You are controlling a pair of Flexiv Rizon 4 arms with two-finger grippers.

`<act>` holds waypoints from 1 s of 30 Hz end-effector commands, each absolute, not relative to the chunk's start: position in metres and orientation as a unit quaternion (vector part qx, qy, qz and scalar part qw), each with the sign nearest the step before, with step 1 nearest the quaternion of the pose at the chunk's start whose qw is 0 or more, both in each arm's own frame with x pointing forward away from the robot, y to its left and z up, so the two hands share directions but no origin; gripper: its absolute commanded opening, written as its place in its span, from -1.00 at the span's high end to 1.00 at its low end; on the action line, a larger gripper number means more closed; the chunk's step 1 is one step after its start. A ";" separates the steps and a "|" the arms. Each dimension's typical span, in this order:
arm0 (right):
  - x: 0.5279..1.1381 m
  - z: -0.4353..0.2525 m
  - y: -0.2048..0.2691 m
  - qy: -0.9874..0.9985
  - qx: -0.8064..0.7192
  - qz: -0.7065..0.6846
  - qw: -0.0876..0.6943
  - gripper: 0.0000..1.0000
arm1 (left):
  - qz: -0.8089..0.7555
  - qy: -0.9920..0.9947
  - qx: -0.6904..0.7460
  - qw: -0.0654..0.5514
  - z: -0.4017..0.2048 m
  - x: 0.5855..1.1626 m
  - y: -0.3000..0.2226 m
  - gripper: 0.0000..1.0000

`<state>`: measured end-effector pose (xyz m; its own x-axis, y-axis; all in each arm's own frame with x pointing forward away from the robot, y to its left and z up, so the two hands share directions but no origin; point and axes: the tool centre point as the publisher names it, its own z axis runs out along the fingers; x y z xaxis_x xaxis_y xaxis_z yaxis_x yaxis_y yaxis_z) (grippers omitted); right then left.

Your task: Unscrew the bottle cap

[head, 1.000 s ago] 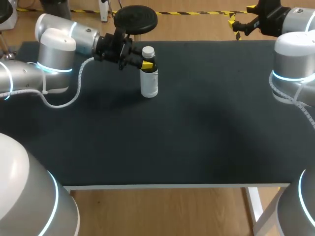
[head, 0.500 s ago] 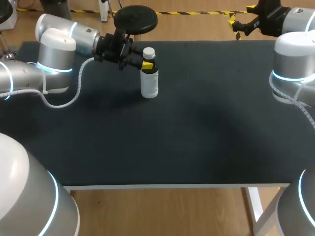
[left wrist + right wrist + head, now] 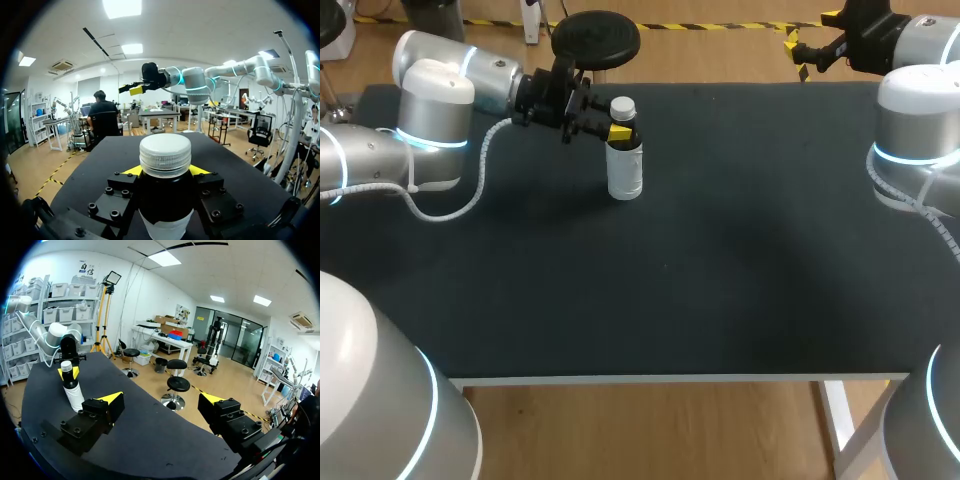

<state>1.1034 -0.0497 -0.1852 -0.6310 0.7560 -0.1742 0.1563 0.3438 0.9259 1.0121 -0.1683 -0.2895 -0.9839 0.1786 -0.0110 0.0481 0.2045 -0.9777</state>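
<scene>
- The table [image 3: 720, 280] looked unchanged.
- Right gripper [image 3: 161, 400] hung wide open and empty, well off at the far right.
- Left gripper [image 3: 166, 172] stayed clamped on the neck of the upright bottle [image 3: 625, 172], about midway across the table.
- The cap [image 3: 623, 106] stayed on, so unscrewing seemingly had not started.

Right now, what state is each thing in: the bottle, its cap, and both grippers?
bottle: upright on the table, gripped at the neck.
cap: on the bottle, not yet off.
left gripper: shut on the bottle just under the cap.
right gripper: open, empty, well away from the bottle.
</scene>
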 end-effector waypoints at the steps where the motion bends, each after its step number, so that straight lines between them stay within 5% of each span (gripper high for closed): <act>1: 1.104 -0.185 -0.050 0.761 0.300 0.487 0.306 -1.00 | 0.628 -0.773 -0.076 0.054 -0.291 1.014 -0.168 1.00; 30: 1.104 -0.185 -0.050 0.761 0.300 0.487 0.306 -1.00 | 0.621 -0.778 -0.077 0.058 -0.290 1.015 -0.168 1.00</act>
<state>1.1034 -0.0497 -0.1852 -0.6310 0.7560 -0.1742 0.1563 0.3438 0.9259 1.0126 -0.1683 -0.2899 -0.9827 0.1849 -0.0080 0.0489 0.2180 -0.9747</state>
